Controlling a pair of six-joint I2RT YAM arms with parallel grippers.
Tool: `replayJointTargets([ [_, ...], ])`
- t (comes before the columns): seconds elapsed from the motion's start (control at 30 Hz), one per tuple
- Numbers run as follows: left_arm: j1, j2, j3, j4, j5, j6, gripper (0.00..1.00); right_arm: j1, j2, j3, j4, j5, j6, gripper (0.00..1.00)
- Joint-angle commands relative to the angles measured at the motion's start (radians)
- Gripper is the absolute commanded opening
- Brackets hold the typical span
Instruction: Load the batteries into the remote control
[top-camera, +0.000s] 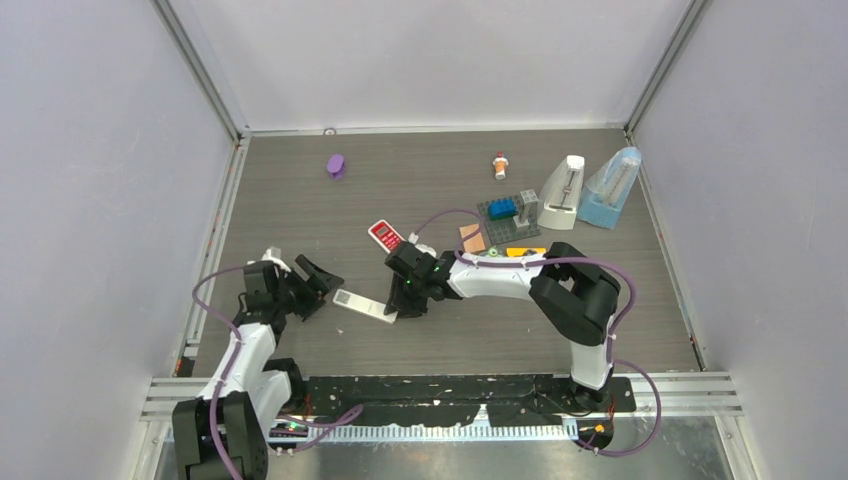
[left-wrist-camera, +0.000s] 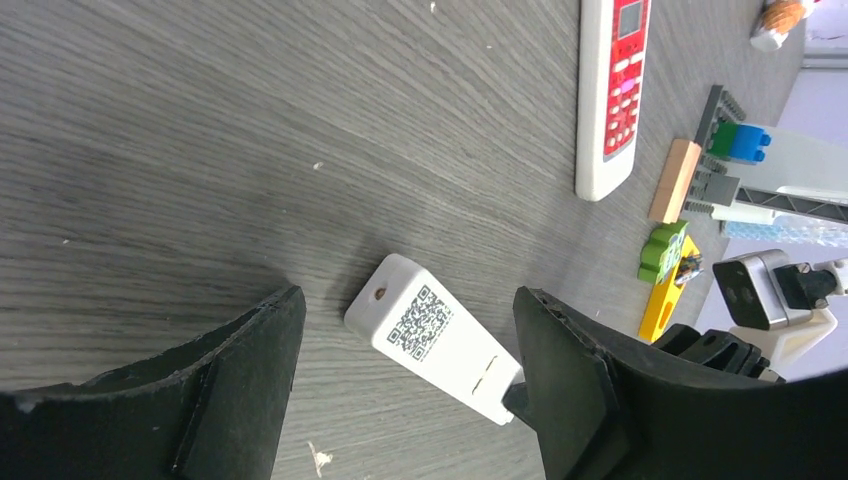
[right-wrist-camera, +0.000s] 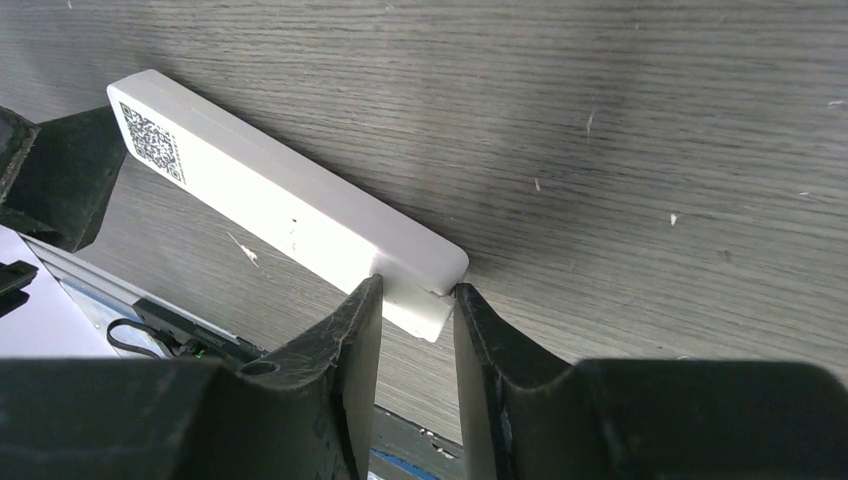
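The remote control (top-camera: 363, 304) is a slim white bar lying flat on the grey table, back side up with a QR code (left-wrist-camera: 420, 325) near one end. My right gripper (right-wrist-camera: 415, 290) is shut on its other end (right-wrist-camera: 425, 275), a finger pressed against each side. In the top view that gripper (top-camera: 406, 300) reaches in from the right. My left gripper (left-wrist-camera: 405, 300) stands open around the QR end, and neither finger touches the remote. From above, the left gripper (top-camera: 322, 290) sits just left of the remote. No batteries show in any view.
A red remote (top-camera: 385, 236) lies face up just behind the white one. Further right are a wooden block (top-camera: 471, 238), a yellow piece (top-camera: 525, 251), a brick plate (top-camera: 508, 212) and two metronomes (top-camera: 563, 192). A purple object (top-camera: 336, 165) and an orange-white figure (top-camera: 500, 165) lie at the back.
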Motion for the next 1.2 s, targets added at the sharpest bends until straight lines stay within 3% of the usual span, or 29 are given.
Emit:
replayJointTargets([
  [0.0, -0.005, -0.019, -0.058, 0.173, -0.013, -0.044, 0.78, 0.016, 0.085, 0.01, -0.02, 0.018, 0.013, 0.31],
  [0.27, -0.03, -0.023, -0.15, 0.441, 0.032, -0.111, 0.76, 0.022, 0.108, 0.017, -0.039, 0.031, 0.03, 0.3],
  [0.5, -0.123, 0.011, -0.164, 0.515, 0.022, -0.097, 0.73, 0.034, 0.137, 0.062, -0.087, 0.042, 0.053, 0.3],
  [0.7, -0.131, 0.108, -0.135, 0.534, 0.066, -0.058, 0.71, 0.036, 0.153, 0.061, -0.081, 0.042, 0.072, 0.31],
  [1.07, -0.215, 0.155, -0.242, 0.687, 0.085, -0.109, 0.37, 0.036, 0.221, 0.129, -0.136, 0.04, 0.089, 0.3],
  [1.17, -0.233, 0.152, -0.259, 0.693, 0.072, -0.105, 0.33, 0.036, 0.235, 0.145, -0.146, 0.041, 0.105, 0.3],
])
